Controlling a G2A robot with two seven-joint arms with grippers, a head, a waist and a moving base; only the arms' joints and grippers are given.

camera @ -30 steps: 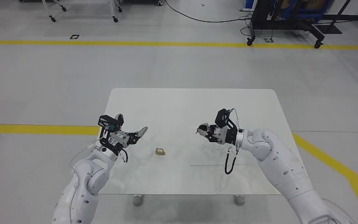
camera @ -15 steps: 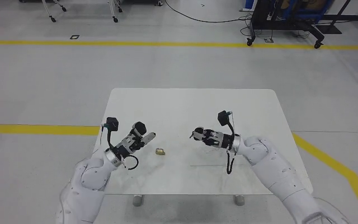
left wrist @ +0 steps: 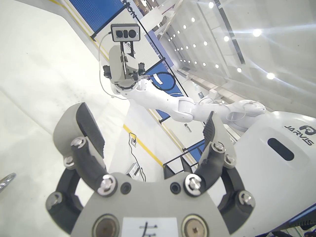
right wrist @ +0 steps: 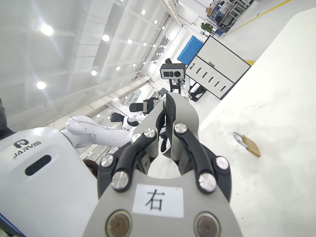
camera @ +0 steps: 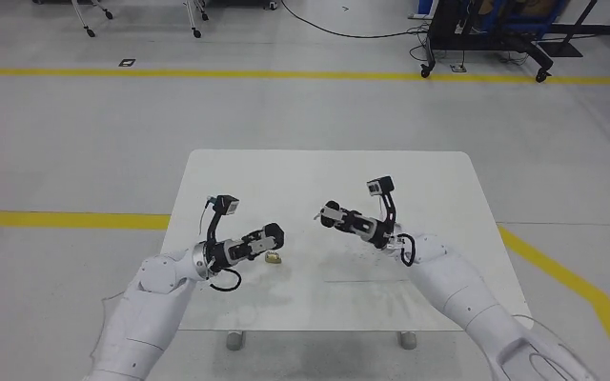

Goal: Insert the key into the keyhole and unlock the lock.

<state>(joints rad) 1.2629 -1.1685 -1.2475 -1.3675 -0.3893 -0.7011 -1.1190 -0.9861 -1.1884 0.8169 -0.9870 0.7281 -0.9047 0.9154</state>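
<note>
The padlock (camera: 274, 257) is laid on the table (camera: 419, 181). The left hand (left wrist: 148, 114) is held apart beside it; the right hand (right wrist: 169, 102) is pressed together.

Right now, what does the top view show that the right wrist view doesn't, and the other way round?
Top view: the whole white table from above, with the left gripper close to the padlock and the right gripper farther off. Right wrist view: its gripper's fingers pressed shut, plus the padlock's silver shackle and brass body. Both: the padlock lying on the table, and the left arm.
</note>
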